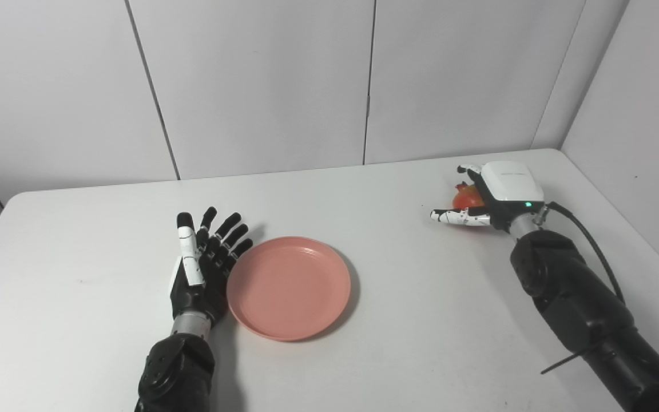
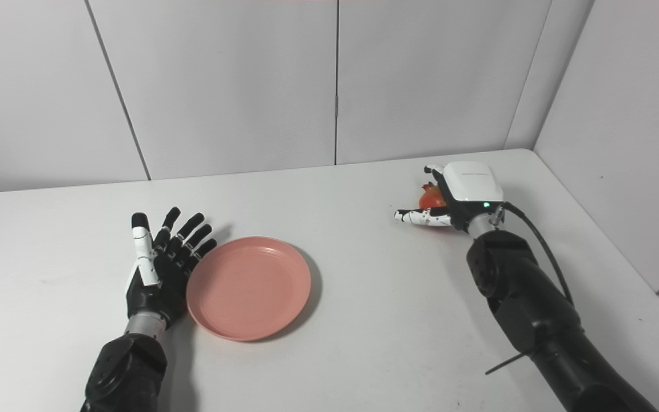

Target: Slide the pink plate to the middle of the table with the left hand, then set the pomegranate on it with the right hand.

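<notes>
The pink plate (image 1: 288, 287) lies flat near the middle of the white table (image 1: 78, 297). My left hand (image 1: 203, 263) is open, palm up on edge, with its fingers spread against the plate's left rim. The red pomegranate (image 1: 467, 198) sits at the far right of the table, mostly hidden behind my right hand (image 1: 492, 197). That hand is cupped around the fruit, with the thumb (image 1: 454, 217) stretched out to the left and a finger over the far side. It does not look clasped on the fruit.
Grey wall panels stand behind the table and along its right side. A black cable (image 1: 592, 246) loops off my right wrist. The table's right edge (image 1: 638, 229) runs close to my right arm.
</notes>
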